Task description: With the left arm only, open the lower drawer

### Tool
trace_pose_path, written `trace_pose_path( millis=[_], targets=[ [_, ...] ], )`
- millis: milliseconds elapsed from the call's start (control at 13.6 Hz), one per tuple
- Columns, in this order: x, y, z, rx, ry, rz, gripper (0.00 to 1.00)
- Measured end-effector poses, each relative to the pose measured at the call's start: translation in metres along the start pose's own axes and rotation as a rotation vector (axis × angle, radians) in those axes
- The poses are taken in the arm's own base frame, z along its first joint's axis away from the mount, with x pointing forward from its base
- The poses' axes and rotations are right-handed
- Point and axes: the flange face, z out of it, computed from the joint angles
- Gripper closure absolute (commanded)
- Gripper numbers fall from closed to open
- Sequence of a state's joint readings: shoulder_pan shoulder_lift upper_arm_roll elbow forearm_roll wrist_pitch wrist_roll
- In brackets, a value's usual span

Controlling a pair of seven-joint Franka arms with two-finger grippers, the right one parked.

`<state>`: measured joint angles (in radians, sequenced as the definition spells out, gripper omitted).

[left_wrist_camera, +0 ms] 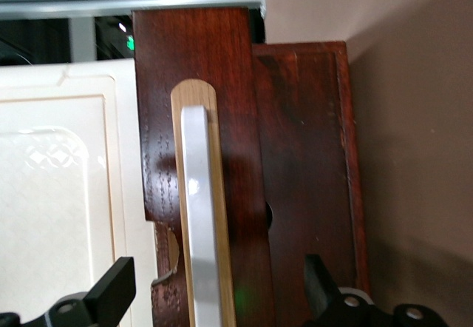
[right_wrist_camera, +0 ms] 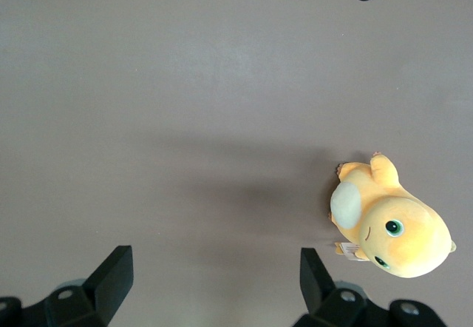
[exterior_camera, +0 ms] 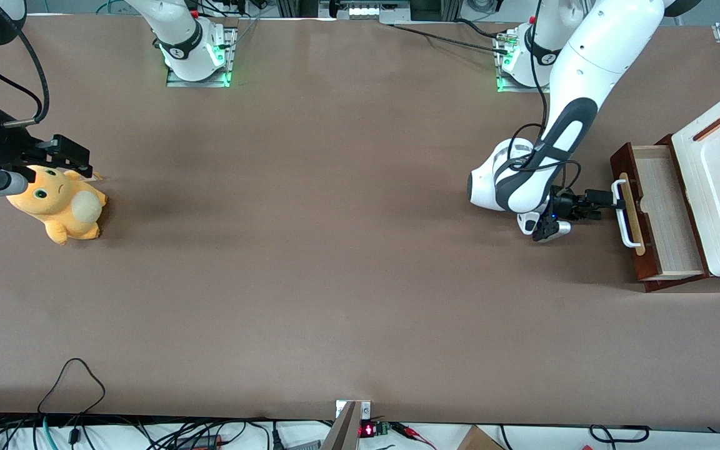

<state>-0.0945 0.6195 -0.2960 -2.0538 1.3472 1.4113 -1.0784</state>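
Though glossy, hand (exterior_camera: pixel 604 206) at wooden upper drawer.

The left arm (exterior_camera: pixel 575 94) reaches down from its base and bends at a white elbow, its dark-inset forearm angled low over the worktop (exterior_camera: pixel 310 262). The wrist lies level, pointing sideways toward the working arm's end of the worktop. The gripper (exterior_camera: pixel 610 201) (small, black, cable looping above it) sits at the white handle (exterior_camera: pixel 626 212) of the upper drawer (exterior_camera: pixel 663 215), jaws spread wide, one finger (left_wrist_camera: pixel 111 291) on each side of the bar.
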Motion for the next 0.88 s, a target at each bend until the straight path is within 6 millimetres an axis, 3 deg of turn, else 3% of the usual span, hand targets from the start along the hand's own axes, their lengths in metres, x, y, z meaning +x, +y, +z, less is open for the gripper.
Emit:
trace_pose_path(
  millis=[220,514,661,881],
  targets=[
    [0.024,-0.041,-0.022,-0.204,-0.129,-0.034,0.0],
    [0.071,-0.136,-0.044,-0.493,-0.201,-0.037,0.0],
    [0.089,-0.19,-0.039,-0.681,-0.237,-0.058,0.0],
    [0.096,-0.258,-0.023,-0.954,-0.266,-0.065,0.0]
  ],
)
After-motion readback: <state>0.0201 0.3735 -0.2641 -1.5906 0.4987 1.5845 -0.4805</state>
